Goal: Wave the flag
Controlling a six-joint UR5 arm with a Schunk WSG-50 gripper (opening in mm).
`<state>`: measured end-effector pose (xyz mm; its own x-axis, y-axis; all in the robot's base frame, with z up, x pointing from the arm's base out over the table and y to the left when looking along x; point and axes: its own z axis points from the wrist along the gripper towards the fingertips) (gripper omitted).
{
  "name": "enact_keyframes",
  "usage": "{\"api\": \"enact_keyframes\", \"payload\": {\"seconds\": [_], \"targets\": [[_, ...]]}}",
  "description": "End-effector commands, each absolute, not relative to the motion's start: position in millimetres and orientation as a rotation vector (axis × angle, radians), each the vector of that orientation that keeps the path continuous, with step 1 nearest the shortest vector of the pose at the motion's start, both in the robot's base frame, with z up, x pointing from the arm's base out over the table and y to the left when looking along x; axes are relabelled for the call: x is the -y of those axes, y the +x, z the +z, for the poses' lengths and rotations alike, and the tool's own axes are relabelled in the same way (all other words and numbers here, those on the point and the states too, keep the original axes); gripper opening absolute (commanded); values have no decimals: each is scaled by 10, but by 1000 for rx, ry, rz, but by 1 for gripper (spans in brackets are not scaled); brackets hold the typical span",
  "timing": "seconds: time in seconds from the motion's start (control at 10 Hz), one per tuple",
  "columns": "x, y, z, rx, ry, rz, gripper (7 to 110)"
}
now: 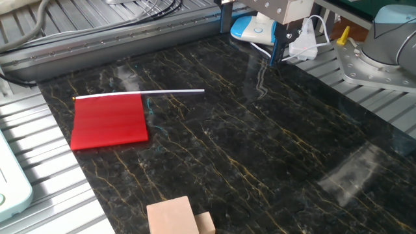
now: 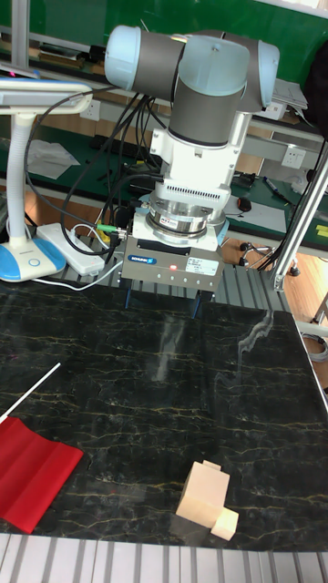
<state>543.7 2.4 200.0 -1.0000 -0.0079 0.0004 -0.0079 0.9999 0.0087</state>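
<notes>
The flag lies flat on the black marble table (image 1: 260, 149) at the left. Its red sheet (image 1: 109, 121) is spread out, and the thin white stick (image 1: 174, 92) runs along the sheet's far edge and pokes out to the right. The tall fixed view shows the same red sheet (image 2: 32, 469) at the bottom left with the stick (image 2: 35, 387) above it. My gripper (image 2: 162, 302) hangs over the table's far edge, well away from the flag. It is open, with both dark blue fingers (image 2: 196, 305) spread wide and nothing between them. In the fixed view both fingers show.
A pale wooden block (image 1: 175, 218) sits near the front edge. A blue-and-white lamp base (image 1: 252, 29) and a white power adapter (image 1: 304, 42) with cables lie behind the table. Ribbed metal plates (image 1: 39, 175) flank the table on the left.
</notes>
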Motion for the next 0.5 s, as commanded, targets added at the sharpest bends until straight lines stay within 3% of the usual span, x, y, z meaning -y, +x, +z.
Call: {"api": "enact_keyframes", "payload": {"seconds": [0.0, 0.1, 0.4], "targets": [[-363, 5774, 2033, 3155, -703, -263, 109], [-364, 5786, 2015, 3157, -706, -264, 7], [-368, 5787, 2016, 3156, -709, -267, 7]]}}
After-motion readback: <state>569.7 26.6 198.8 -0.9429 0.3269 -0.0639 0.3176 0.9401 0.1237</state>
